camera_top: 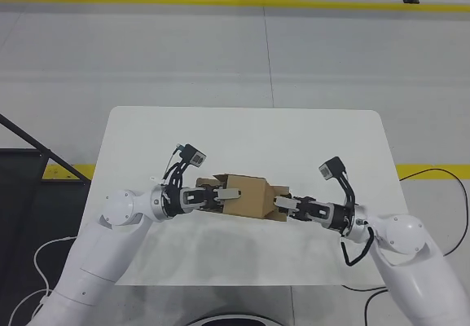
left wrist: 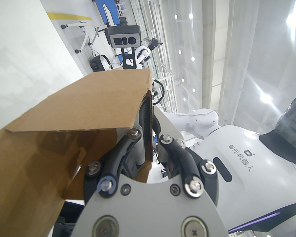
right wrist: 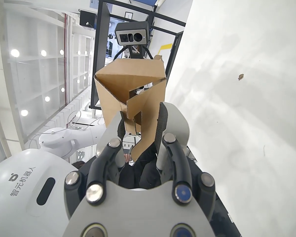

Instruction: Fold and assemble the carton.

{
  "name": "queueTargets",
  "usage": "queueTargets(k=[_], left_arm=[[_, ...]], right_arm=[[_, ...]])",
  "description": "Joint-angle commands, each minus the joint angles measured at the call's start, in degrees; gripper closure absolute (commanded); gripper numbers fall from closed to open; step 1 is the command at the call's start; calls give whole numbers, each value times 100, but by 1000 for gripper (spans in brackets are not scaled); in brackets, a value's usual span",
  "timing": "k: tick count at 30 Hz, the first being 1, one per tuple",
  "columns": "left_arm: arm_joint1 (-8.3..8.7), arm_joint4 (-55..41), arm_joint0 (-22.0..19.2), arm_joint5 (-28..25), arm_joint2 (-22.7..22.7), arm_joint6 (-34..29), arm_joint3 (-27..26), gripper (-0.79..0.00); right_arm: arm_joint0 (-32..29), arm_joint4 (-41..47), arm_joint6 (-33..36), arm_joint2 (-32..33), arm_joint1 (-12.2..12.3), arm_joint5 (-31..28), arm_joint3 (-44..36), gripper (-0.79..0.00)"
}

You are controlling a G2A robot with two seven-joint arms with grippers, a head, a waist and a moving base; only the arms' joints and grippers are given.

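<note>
Over the near middle of the white tabletop [camera_top: 300,138], the brown carton [camera_top: 247,196] lies sideways between both arms. It is a half-opened sleeve with loose end flaps. We judge the step to be folding in the flaps at that sleeve's right end. We should hold the carton still with the left jaws and fold that end in with the right, without twisting the thin flaps. The left jaws are pinched on the edge of a side wall at one end. The right jaws are narrowed on a bent flap at the other end.
</note>
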Motion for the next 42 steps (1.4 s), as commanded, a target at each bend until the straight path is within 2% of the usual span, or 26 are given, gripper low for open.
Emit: queueTargets(k=[1,16,27,34,42], left_arm=[[0,0,-1,0,1,2,0,0],[-1,-34,-23,-7,-2,-18,60,0],[-3,-57,-25,-43,7,-56,75,0],[-8,-55,-29,-42,36,-66,73,0],[-12,-48,-42,-48,58,-73,74,0]], right_arm=[[29,-31,-15,-42,-8,23,-2,-311],[113,-187,-93,-236,-50,8,-172,-228],[195,-216,-165,-349,-82,81,-167,-228],[248,-219,-219,-414,-105,117,-190,-194],[304,-245,-213,-475,-125,149,-183,-203]])
